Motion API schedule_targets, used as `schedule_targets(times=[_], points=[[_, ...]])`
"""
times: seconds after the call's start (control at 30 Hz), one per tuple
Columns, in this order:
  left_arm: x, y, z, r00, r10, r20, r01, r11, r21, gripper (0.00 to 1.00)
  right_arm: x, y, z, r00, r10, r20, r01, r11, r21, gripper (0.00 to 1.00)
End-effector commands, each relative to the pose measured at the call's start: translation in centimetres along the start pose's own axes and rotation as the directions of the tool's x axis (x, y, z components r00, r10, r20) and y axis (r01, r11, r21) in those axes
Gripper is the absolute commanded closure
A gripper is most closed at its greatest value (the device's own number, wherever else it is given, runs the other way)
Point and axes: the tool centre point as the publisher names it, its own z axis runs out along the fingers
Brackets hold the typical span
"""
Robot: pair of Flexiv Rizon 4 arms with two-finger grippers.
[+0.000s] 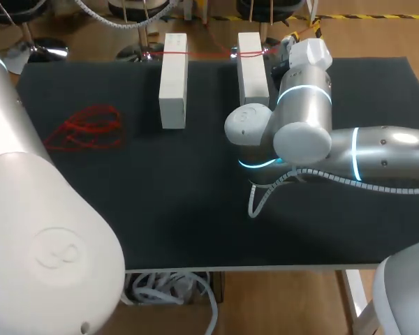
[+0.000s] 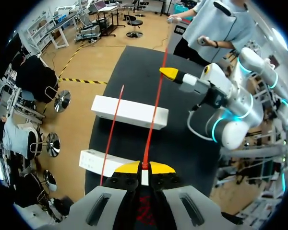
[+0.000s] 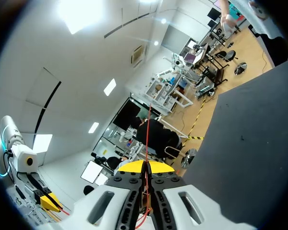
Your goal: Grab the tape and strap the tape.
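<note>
In the head view, the red tape (image 1: 174,52) is seen stretched across the far ends of two white blocks (image 1: 173,80). A loose red heap (image 1: 84,129) is left lying well apart.

In the left wrist view, the thin tape is pinched tight in the left gripper (image 2: 143,166).

In the right wrist view, it is pinched in the right gripper (image 3: 145,166) too.

Strapping seems to be begun. Next, the tape must be kept tight and wound round the blocks.

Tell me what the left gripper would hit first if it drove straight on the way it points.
Probably the nearer white block, which lies just past the left gripper's fingertips; the black table beside it could come first, since depth is unclear.
</note>
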Motion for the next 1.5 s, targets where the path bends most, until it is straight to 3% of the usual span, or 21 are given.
schedule_targets(times=[0.03,0.1,0.23,0.4,1.1,1.13,1.17,1.2,1.27,1.3,1.33,1.37,1.4,1.47,1.5], points=[[0.0,-0.1,-0.1,1.0,-0.001,0.0,0.001,1.0,-0.004,1.0,0.2,-0.5,-0.6,0.959,-0.266,0.096,0.273,0.959,-0.075,1.0],[0.0,-0.1,-0.1,1.0,-0.001,0.0,0.001,1.0,-0.004,1.0,0.6,-0.5,-1.0,0.932,-0.344,0.114,0.353,0.933,-0.071,1.0],[0.0,-0.1,-0.1,1.0,-0.001,0.0,0.001,1.0,-0.004,1.0,1.6,-1.0,-1.2,0.917,-0.387,0.093,0.395,0.915,-0.087,1.0],[0.0,-0.1,-0.1,1.0,-0.001,0.0,0.001,1.0,-0.004,1.0,3.0,-0.1,-2.2,0.886,-0.413,0.213,0.43,0.902,-0.038,1.0],[0.0,-0.1,-0.1,1.0,-0.001,0.0,0.001,1.0,-0.004,1.0,3.0,-0.1,-2.2,0.886,-0.413,0.213,0.43,0.902,-0.038,1.0],[0.0,-0.1,-0.1,1.0,-0.001,0.0,0.001,1.0,-0.004,1.0,3.2,-0.3,-2.4,0.868,-0.448,0.214,0.474,0.876,-0.087,1.0],[0.0,-0.1,-0.1,1.0,-0.001,0.0,0.001,1.0,-0.004,1.0,3.3,-0.7,-2.7,0.826,-0.525,0.206,0.557,0.815,-0.158,1.0],[0.0,-0.1,-0.1,1.0,-0.001,0.0,0.001,1.0,-0.004,1.0,3.4,-0.8,-2.7,0.792,-0.566,0.227,0.604,0.78,-0.165,1.0],[0.0,-0.1,-0.1,1.0,-0.001,0.0,0.001,1.0,-0.004,1.0,3.4,-1.2,-2.9,0.699,-0.674,0.237,0.715,0.655,-0.245,1.0],[0.0,-0.1,-0.1,1.0,-0.001,0.0,0.001,1.0,-0.004,1.0,3.4,-1.0,-2.9,0.693,-0.675,0.252,0.72,0.638,-0.271,1.0],[0.0,-0.1,-0.1,1.0,-0.001,0.0,0.001,1.0,-0.004,1.0,3.5,-0.9,-3.0,0.666,-0.705,0.245,0.74,0.582,-0.338,1.0],[0.0,-0.1,-0.1,1.0,-0.001,0.0,0.001,1.0,-0.004,1.0,3.5,-0.9,-3.0,0.647,-0.725,0.236,0.75,0.551,-0.365,1.0],[0.0,-0.1,-0.1,1.0,-0.001,0.0,0.001,1.0,-0.004,1.0,3.6,-0.8,-2.9,0.655,-0.706,0.271,0.742,0.533,-0.406,1.0],[0.0,-0.1,-0.1,1.0,-0.001,0.0,0.001,1.0,-0.004,1.0,3.9,-0.6,-2.8,0.636,-0.725,0.264,0.746,0.491,-0.45,1.0],[0.0,-0.1,-0.1,1.0,-0.001,0.0,0.001,1.0,-0.004,1.0,4.0,-0.5,-2.8,0.614,-0.742,0.27,0.755,0.451,-0.476,1.0]])
